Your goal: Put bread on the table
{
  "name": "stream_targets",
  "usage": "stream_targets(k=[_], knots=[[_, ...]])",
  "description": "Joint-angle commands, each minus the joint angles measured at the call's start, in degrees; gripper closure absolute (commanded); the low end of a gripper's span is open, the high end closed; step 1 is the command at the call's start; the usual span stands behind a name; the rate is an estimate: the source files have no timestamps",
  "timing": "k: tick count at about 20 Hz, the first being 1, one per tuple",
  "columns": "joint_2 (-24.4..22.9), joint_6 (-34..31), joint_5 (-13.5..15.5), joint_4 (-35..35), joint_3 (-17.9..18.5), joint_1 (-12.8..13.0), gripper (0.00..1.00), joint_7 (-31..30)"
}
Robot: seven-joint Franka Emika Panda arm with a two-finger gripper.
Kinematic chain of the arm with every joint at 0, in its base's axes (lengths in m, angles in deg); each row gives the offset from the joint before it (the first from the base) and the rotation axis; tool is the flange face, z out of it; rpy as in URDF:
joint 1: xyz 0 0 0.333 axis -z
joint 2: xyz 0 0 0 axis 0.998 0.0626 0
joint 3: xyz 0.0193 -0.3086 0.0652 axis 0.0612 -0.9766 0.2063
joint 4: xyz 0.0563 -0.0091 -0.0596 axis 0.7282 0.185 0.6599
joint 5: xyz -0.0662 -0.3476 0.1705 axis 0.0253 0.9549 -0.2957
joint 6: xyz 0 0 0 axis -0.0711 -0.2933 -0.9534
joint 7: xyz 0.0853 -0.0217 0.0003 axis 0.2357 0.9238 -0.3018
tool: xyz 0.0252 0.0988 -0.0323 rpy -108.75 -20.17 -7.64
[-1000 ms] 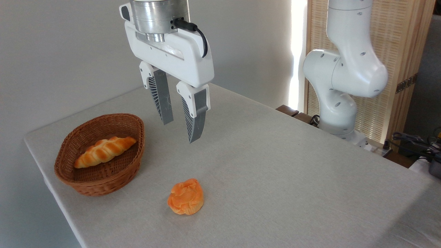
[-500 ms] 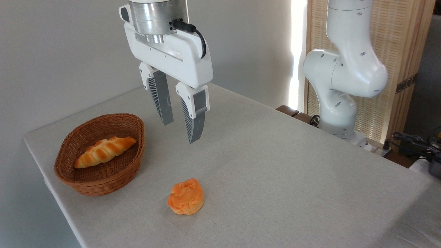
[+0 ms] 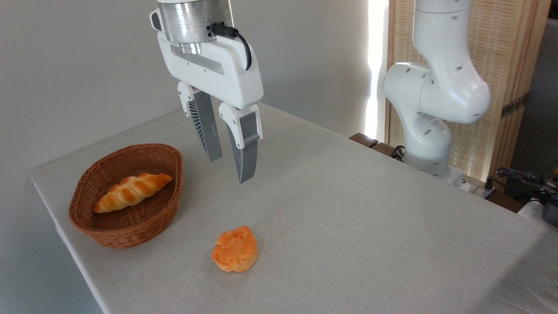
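The bread (image 3: 235,249), a small lumpy orange bun with a folded top, lies on the grey-beige table (image 3: 348,209) near its front left part. High above it and a little further back hangs my gripper (image 3: 230,171), pointing down. Its two grey ribbed fingers stand apart with nothing between them, so it is open and well clear of the bun.
A brown oval wicker basket (image 3: 163,192) stands at the table's left end with a long braided golden roll (image 3: 132,191) inside. The arm's white base (image 3: 429,131) rises behind the table's right far edge. A wooden screen stands behind it, and cables lie at the far right.
The gripper has turned a little, so its fingers look closer together than a second ago. The bun and the basket have not moved.
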Motion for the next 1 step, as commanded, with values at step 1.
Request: stream_targets(k=[1], knots=[[0.50, -1.76, -0.20, -1.32, 0.33, 0.17, 0.00, 1.27]])
